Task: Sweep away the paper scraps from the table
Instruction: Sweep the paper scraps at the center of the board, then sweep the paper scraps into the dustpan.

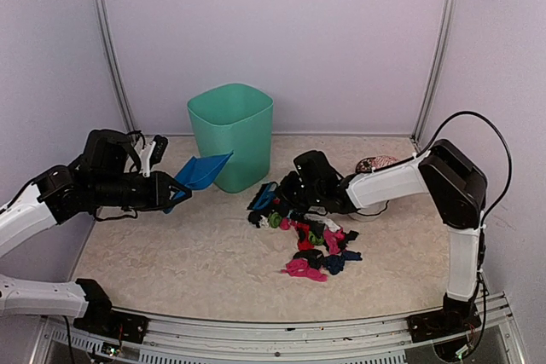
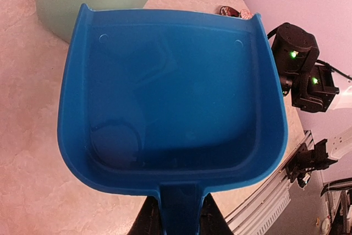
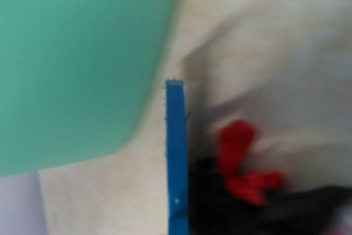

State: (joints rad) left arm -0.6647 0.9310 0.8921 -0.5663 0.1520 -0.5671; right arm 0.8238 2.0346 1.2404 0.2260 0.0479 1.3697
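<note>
The left end effector was clamped on the handle of a blue dustpan, held just beside a green bin toward the back of the surface. The right end effector gripped a blue brush at the left edge of the paper scraps. These lay heaped in black, pink, red and green near the middle of the surface, to the right of the bin.

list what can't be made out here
Right wrist view: blur smears the crumpled paper scraps; count unreadable.
Right gripper: fingers hidden by its own black body in the top view, its hold on the blue plastic brush unclear.
Small patterned bowl: partly behind the right arm, top view.
</note>
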